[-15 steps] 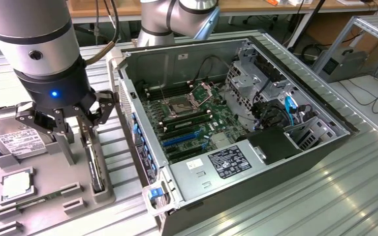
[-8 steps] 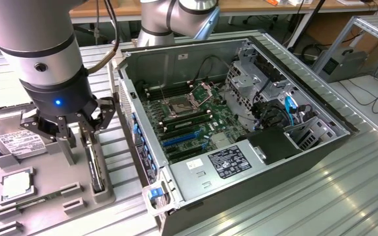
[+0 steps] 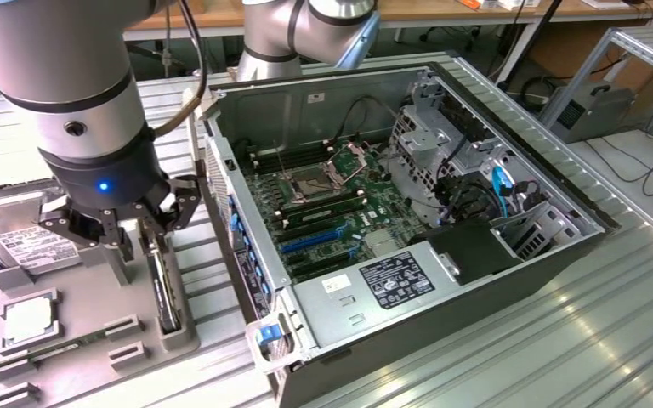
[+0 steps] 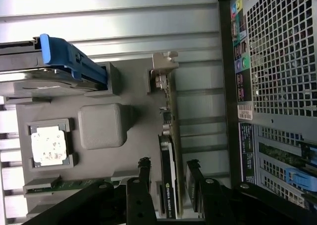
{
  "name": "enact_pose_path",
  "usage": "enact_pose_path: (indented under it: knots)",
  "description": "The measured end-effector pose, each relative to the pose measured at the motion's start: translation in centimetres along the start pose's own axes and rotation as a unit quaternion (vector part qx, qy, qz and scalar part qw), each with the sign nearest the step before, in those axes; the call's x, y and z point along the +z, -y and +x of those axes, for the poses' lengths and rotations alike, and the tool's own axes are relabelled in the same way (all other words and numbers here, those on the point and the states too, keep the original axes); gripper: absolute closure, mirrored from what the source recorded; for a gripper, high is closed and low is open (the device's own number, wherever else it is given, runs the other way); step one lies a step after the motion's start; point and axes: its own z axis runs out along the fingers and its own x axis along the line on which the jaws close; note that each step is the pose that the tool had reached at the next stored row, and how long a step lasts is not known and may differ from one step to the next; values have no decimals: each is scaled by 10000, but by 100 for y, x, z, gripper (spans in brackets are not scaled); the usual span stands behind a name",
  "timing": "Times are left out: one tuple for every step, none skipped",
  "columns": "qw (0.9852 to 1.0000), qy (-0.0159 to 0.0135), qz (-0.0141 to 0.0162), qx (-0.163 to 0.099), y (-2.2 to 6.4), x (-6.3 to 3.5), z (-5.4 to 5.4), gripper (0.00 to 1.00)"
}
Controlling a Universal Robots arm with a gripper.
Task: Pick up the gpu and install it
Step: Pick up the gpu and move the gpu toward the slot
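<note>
The gpu (image 3: pixel 167 293) is a thin dark card standing on edge in a slot of the grey holder tray (image 3: pixel 82 378), on the exterior view's left beside the open computer case (image 3: pixel 508 280). My gripper (image 3: pixel 143 242) hangs right over it, open. In the wrist view the gpu (image 4: pixel 169 153) runs between the two black fingers (image 4: pixel 144 171), one on each side with a small gap, and its silver bracket (image 4: pixel 162 69) sits at the far end. The gripper (image 4: pixel 167 169) holds nothing.
The tray (image 4: pixel 130 88) also carries a hard drive (image 3: pixel 20 245) in a blue caddy (image 4: pixel 74 64), a processor chip (image 4: pixel 48 145) and a memory stick (image 4: pixel 62 184). Inside the case lie the motherboard (image 3: pixel 315 200) and blue card slots (image 3: pixel 309 240). The case's perforated rear (image 4: pixel 280 61) stands close by.
</note>
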Motion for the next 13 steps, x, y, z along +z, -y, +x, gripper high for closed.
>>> enact_pose_path:
  knots:
    - [10000,0,0,0,8,1,-1,58]
    - [10000,0,0,0,26,2,-2,58]
    - [10000,2,-1,1,31,21,-2,58]
    - [10000,0,0,1,33,34,-1,58]
    - [10000,0,0,0,36,50,-1,58]
    - [10000,1,0,0,37,65,-1,58]
    - [10000,0,0,0,39,77,-1,58]
    - [10000,0,0,0,41,92,-1,58]
    - [10000,0,0,0,42,101,0,58]
    - [10000,0,0,0,45,112,0,58]
    - [10000,-2,0,-1,50,118,-1,58]
    - [10000,-2,0,0,56,121,-1,58]
    - [10000,-2,0,0,63,123,-2,58]
